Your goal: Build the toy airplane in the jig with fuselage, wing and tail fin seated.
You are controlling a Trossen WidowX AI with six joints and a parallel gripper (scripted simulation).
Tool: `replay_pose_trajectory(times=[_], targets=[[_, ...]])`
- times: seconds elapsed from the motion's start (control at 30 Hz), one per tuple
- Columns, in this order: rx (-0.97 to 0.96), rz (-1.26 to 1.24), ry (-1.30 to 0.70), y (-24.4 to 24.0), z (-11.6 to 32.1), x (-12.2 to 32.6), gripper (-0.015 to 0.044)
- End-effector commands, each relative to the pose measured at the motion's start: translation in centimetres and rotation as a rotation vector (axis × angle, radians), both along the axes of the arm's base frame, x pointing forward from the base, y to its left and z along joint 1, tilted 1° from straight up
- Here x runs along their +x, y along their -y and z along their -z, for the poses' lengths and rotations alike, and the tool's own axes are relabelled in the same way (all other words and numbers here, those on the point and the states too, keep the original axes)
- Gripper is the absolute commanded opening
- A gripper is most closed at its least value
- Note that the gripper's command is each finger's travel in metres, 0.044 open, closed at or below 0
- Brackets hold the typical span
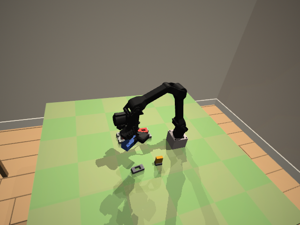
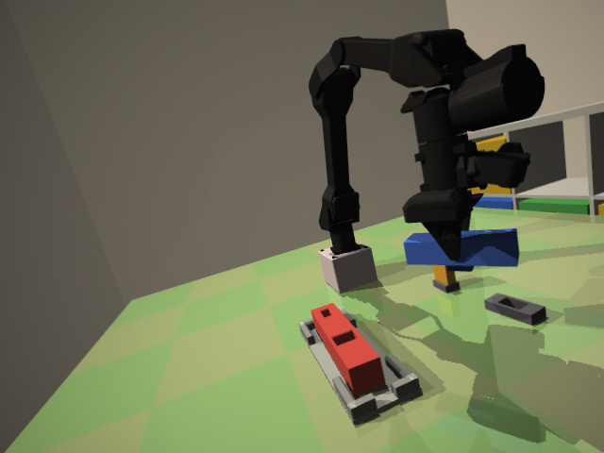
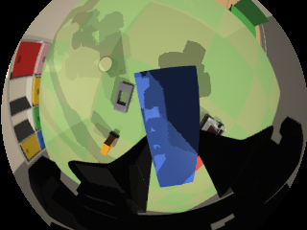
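Observation:
The red fuselage lies lengthwise in the grey cradle, both sockets facing up and empty. My gripper is shut on the blue wing near its middle. The wing is in the air, about level, its tab showing below it in the exterior view. It is off to the side of the cradle, not over the fuselage. The orange tail fin stands upright in a small dark holder.
An empty dark grey holder with a rectangular opening lies on the green checkered table near the tail fin. The arm's pale base block stands beyond the cradle in the exterior view.

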State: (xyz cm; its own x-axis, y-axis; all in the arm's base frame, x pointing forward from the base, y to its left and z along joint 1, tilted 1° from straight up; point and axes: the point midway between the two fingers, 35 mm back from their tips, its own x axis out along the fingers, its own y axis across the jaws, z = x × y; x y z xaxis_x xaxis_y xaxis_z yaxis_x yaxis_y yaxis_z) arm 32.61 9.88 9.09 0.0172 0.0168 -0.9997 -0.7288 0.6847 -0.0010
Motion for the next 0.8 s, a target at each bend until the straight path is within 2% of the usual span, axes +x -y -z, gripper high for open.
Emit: replay_pose_trajectory(times=[0.0, 0.77], targets=[[-0.003, -0.073, 0.000, 1.5, 0.3, 0.2, 0.0000], [-0.015, -0.445, 0.004, 9.0, 1.7, 0.5, 0.0000]])
